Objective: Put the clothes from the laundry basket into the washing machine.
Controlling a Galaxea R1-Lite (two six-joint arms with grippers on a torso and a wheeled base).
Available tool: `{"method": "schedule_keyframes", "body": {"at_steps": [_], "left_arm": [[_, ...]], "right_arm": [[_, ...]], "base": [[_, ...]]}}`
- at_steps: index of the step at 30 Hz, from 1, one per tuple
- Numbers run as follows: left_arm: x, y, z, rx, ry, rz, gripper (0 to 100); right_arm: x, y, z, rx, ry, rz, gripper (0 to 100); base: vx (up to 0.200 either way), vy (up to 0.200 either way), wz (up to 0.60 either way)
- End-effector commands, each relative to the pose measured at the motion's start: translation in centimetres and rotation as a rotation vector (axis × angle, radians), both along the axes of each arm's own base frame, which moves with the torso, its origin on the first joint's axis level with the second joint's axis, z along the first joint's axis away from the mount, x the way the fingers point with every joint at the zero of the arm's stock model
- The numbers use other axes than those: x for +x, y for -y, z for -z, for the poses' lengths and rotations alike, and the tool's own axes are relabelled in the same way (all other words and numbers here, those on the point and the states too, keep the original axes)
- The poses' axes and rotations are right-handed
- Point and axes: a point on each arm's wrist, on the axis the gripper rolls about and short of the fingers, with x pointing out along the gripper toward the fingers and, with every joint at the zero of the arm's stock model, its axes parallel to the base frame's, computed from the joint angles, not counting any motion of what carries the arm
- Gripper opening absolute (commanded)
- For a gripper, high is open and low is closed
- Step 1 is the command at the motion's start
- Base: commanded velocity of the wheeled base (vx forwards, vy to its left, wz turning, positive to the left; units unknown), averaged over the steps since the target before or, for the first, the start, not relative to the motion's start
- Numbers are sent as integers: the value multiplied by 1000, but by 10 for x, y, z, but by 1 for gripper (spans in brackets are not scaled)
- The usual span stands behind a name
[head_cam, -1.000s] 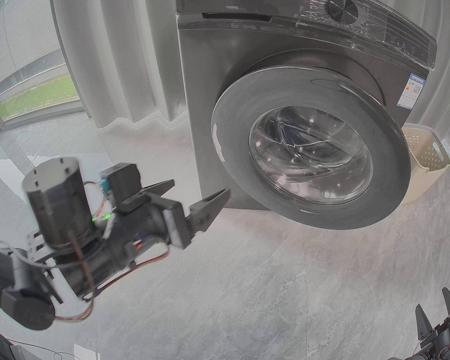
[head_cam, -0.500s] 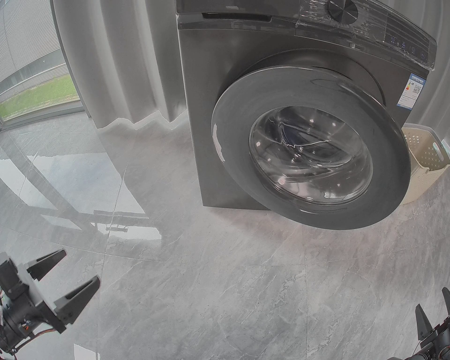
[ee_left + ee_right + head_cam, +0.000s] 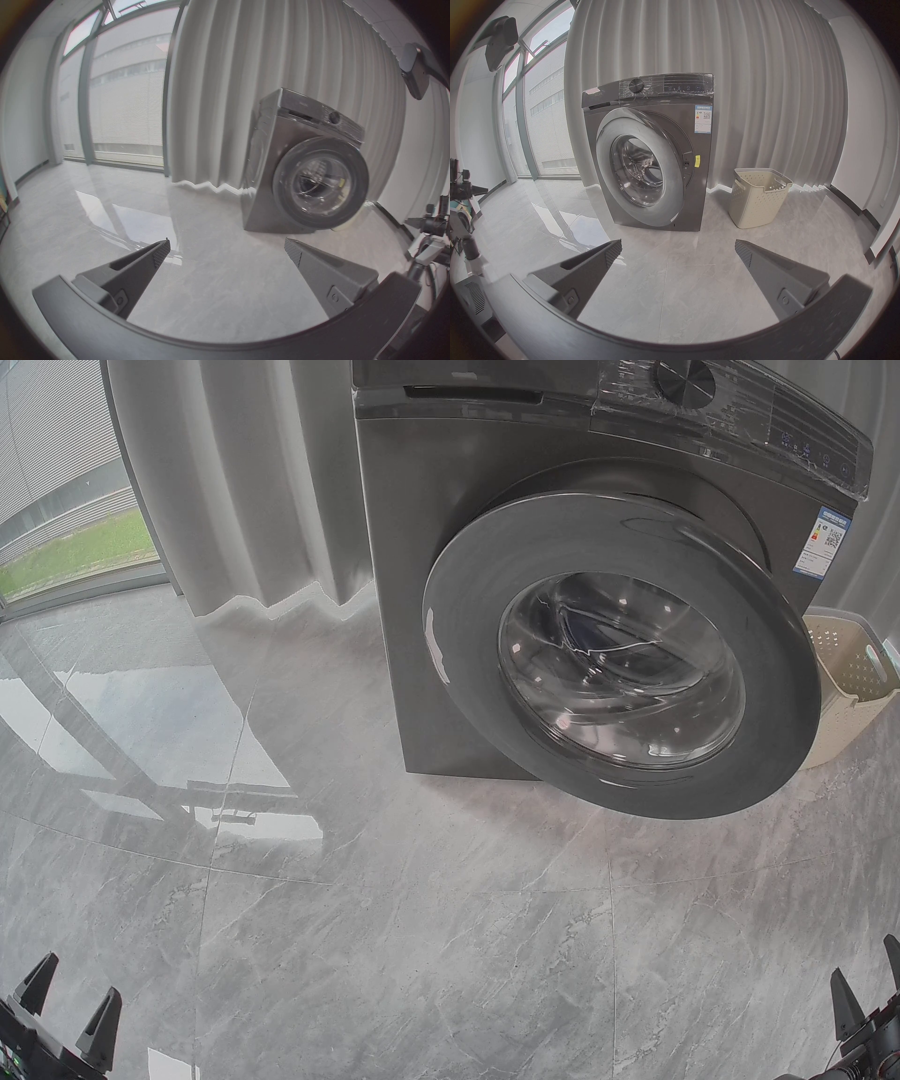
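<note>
1. My left pincer (image 3: pixel 80 979) (image 3: pixel 226 243) sits low at the near left edge of the head view, above the glossy grey stone-tile floor (image 3: pixel 422 941). Its two dark wedge-shaped fingers (image 3: pixel 136 267) stand wide apart, with nothing between them.

2. Far left, a floor-to-ceiling glass window (image 3: pixel 66 538) meets the floor. Next to it hangs a pale pleated curtain (image 3: pixel 253 482), its hem touching the tiles.

3. The dark grey front-loading washing machine (image 3: pixel 441 501) (image 3: pixel 267 178) (image 3: pixel 693 178) stands in front of the curtain, well apart from both pincers. Its round door with a glass porthole (image 3: pixel 619 651) (image 3: pixel 640 168) stands swung partly out from the front panel. What lies in the drum behind the glass cannot be told.

4. The cream perforated plastic laundry basket (image 3: pixel 848 679) (image 3: pixel 759 197) stands upright on the floor just beside the machine's right side. Its contents cannot be made out, so I cannot locate the clothes.

5. My right pincer (image 3: pixel 862 960) (image 3: pixel 677 243) sits low at the near right edge, above the floor. Its fingers (image 3: pixel 778 272) are likewise spread wide, gripping nothing.
</note>
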Motion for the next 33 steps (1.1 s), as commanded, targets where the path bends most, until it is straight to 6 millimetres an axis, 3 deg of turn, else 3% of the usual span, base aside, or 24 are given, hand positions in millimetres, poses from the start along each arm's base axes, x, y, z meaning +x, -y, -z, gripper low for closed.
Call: {"method": "schedule_keyframes", "body": {"at_steps": [1, 7, 11, 15, 19, 33], "left_arm": [[-12, 0, 15, 18, 81, -111, 100], [-13, 1, 17, 99, 61, -93, 100], [-13, 0, 16, 29, 71, -110, 100], [-13, -2, 16, 118, 64, -191, 100], [-13, -2, 17, 83, 31, -210, 100], [-12, 0, 22, 110, 27, -109, 100]], "right_arm": [[0, 0, 5, 0, -2, 0, 100], [0, 0, 5, 0, -2, 0, 100], [0, 0, 5, 0, -1, 0, 100], [0, 0, 5, 0, -2, 0, 100], [0, 0, 5, -1, -2, 0, 100], [0, 0, 5, -4, -8, -2, 100]], "base": [[0, 0, 0], [0, 0, 0], [0, 0, 0], [0, 0, 0], [0, 0, 0], [0, -14, 0]]}}
